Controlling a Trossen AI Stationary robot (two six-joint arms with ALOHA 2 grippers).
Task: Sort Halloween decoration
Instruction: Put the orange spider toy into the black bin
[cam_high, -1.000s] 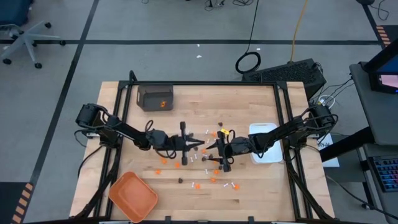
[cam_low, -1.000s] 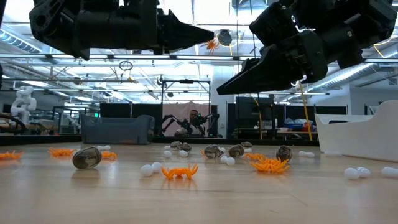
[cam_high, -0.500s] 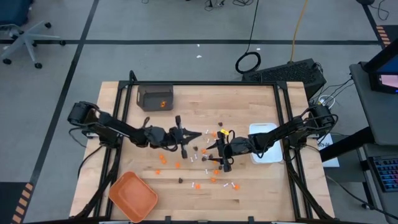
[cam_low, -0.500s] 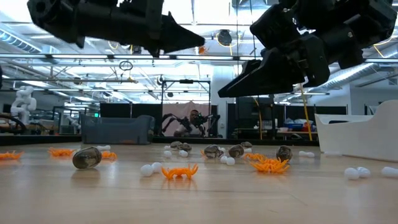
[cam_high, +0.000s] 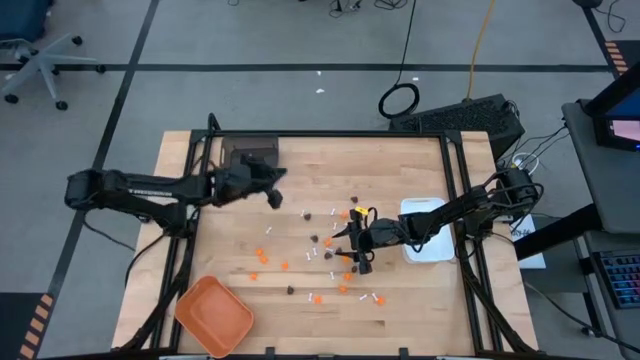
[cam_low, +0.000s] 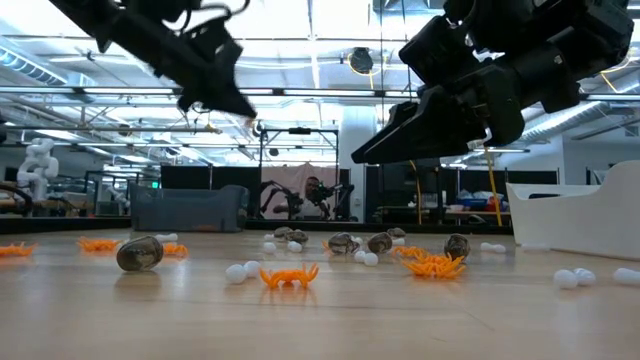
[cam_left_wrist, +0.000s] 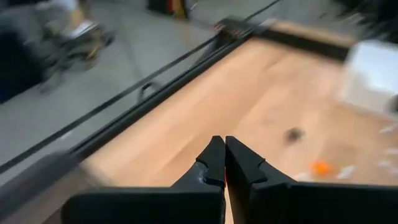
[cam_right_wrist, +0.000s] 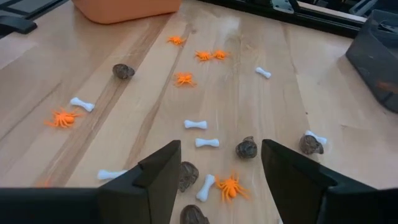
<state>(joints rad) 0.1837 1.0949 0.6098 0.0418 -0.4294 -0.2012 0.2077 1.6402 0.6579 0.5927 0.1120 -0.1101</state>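
The wooden table (cam_high: 400, 160) is strewn mid-way with the Halloween decoration (cam_high: 335, 255), unsorted. The right gripper (cam_high: 352, 249) is held half open, empty, above it for picking. The left gripper (cam_high: 276, 199) is shut near the dark bin (cam_high: 236, 152); an orange spider is held in it.

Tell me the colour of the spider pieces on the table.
Orange spiders, clearest in the right wrist view.

2 slim black jointed arms (cam_high: 140, 188), black cables looped alongside, each ending in matte black wedge-shaped fingers (cam_right_wrist: 158, 177).
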